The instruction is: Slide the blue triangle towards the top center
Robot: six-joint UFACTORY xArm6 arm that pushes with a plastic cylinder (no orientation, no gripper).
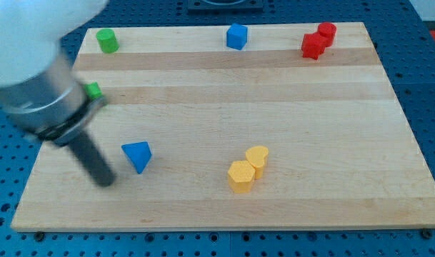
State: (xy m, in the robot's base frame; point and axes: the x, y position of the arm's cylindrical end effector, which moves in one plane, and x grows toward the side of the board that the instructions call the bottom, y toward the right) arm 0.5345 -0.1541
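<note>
The blue triangle [138, 155] lies on the wooden board [310, 128] at the lower left of middle. My tip [106, 181] rests on the board just to the left of the triangle and slightly below it, a short gap apart. The rod slants up to the view's left into the blurred white and grey arm. A blue cube-like block [236, 36] sits at the top centre.
A green cylinder [107, 41] sits at the top left; a second green block [93, 91] is partly hidden behind the arm. Two red blocks [318, 40] touch at the top right. Two yellow blocks [248, 168] touch at the bottom centre.
</note>
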